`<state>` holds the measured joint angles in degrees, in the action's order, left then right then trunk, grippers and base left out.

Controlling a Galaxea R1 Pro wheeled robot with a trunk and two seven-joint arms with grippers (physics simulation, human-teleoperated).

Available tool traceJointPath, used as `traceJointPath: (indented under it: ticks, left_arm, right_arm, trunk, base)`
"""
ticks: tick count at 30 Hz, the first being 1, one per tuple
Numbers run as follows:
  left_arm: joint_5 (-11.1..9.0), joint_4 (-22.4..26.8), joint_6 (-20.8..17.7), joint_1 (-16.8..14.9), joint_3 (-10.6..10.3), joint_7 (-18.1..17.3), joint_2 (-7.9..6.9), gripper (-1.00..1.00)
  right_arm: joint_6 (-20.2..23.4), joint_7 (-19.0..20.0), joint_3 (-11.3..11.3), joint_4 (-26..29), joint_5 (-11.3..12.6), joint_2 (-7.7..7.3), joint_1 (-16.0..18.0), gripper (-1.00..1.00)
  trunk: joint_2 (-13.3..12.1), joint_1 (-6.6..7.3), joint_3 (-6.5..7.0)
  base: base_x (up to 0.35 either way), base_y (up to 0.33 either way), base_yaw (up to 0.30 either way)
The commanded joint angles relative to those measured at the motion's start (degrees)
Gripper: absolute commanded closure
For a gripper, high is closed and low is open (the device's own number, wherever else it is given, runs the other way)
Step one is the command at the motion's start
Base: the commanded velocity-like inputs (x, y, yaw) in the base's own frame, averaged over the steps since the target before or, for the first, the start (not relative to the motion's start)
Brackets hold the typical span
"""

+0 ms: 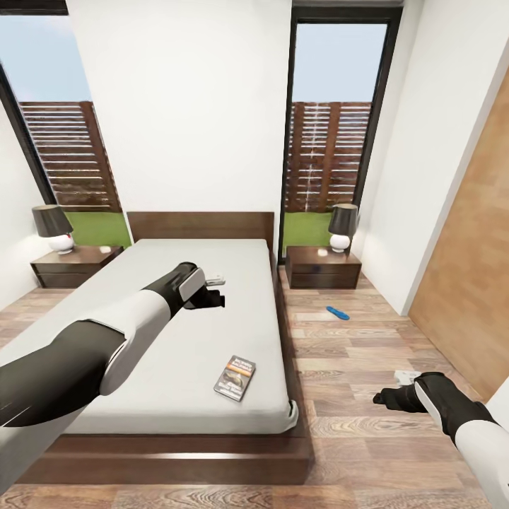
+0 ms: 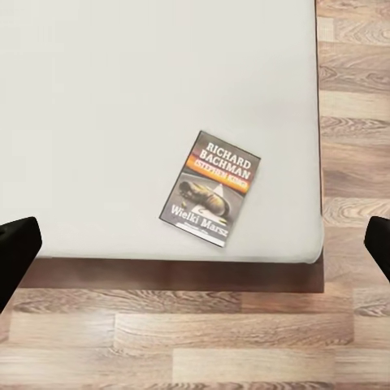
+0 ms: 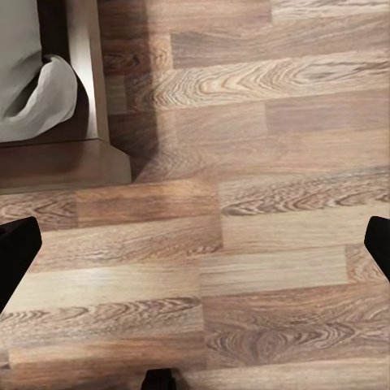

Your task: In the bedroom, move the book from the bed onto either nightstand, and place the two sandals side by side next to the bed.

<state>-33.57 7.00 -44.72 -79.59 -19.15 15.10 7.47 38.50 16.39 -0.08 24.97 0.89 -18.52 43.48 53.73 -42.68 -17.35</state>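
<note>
The book point(image 1: 235, 377) lies flat on the off-white mattress of the bed point(image 1: 141, 367), near its foot-end right corner; the left wrist view shows its dark cover point(image 2: 215, 188) with white name and orange band. My left gripper point(image 1: 215, 297) hovers open high above the book, its fingertips point(image 2: 16, 252) spread wide. One blue sandal point(image 1: 337, 312) lies on the floor right of the bed; the other is out of view. My right gripper point(image 1: 383, 397) hangs open over bare floor beside the bed's foot corner point(image 3: 81, 154).
A dark nightstand with a black-shaded lamp stands on each side of the headboard, left point(image 1: 74, 265) and right point(image 1: 323, 266). A wooden panel wall point(image 1: 474, 283) lines the right side. Plank floor point(image 1: 353, 367) runs between bed and wall.
</note>
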Motion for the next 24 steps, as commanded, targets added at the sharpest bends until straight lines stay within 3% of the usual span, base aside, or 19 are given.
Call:
traceJointPath:
  ticks: [1,24]
  left_arm:
    - [-0.62,-0.05,-0.20,-0.04,-0.27,0.45,0.00,-1.00]
    - [-0.68,-1.25,-0.20,-0.04,-0.27,0.32,0.00,-1.00]
  right_arm:
    - [0.31,0.16,-0.01,0.08,0.07,-0.02,0.03,-1.00]
    - [0.46,0.86,0.05,0.26,0.15,-0.05,0.03,-1.00]
  trunk:
    - [0.47,-0.23,-0.26]
    - [9.70,-5.28,-4.53]
  base:
    - [0.000,0.000,0.000]
    - [0.000,0.000,0.000]
